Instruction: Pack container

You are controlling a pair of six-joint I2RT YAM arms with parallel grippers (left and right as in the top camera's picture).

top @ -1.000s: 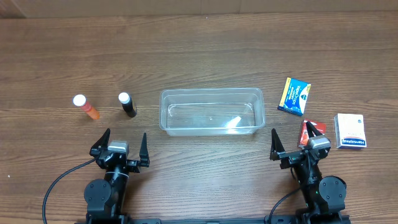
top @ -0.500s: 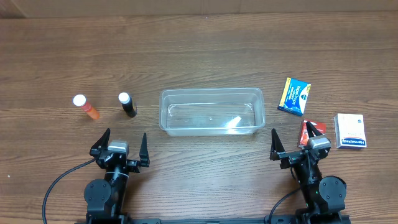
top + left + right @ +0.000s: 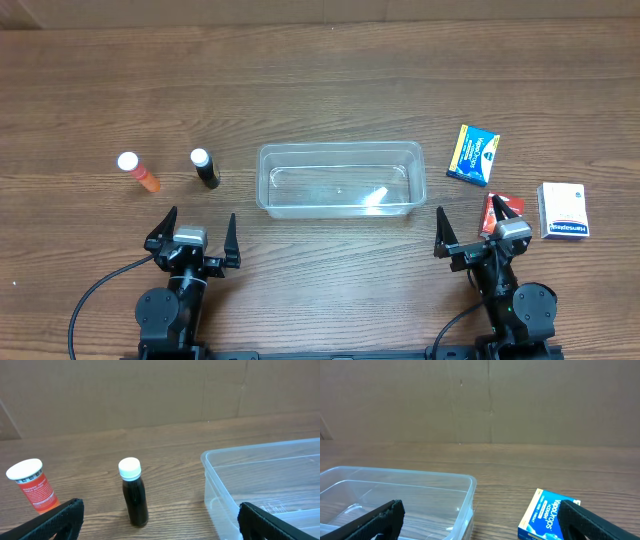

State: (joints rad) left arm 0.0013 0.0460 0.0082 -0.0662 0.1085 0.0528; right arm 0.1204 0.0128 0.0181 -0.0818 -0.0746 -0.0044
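The clear plastic container (image 3: 340,179) sits empty at the table's middle; it also shows in the left wrist view (image 3: 270,485) and the right wrist view (image 3: 395,497). An orange bottle (image 3: 138,173) and a black bottle (image 3: 205,168), both white-capped, stand to its left; they also show in the left wrist view (image 3: 35,486) (image 3: 134,492). A blue and yellow box (image 3: 472,154) lies to its right and shows in the right wrist view (image 3: 542,517). My left gripper (image 3: 193,236) and right gripper (image 3: 478,231) are open and empty near the front edge.
A red box (image 3: 497,210) lies partly under my right gripper's finger. A white box (image 3: 562,210) lies at the far right. A cardboard wall (image 3: 150,390) stands behind the table.
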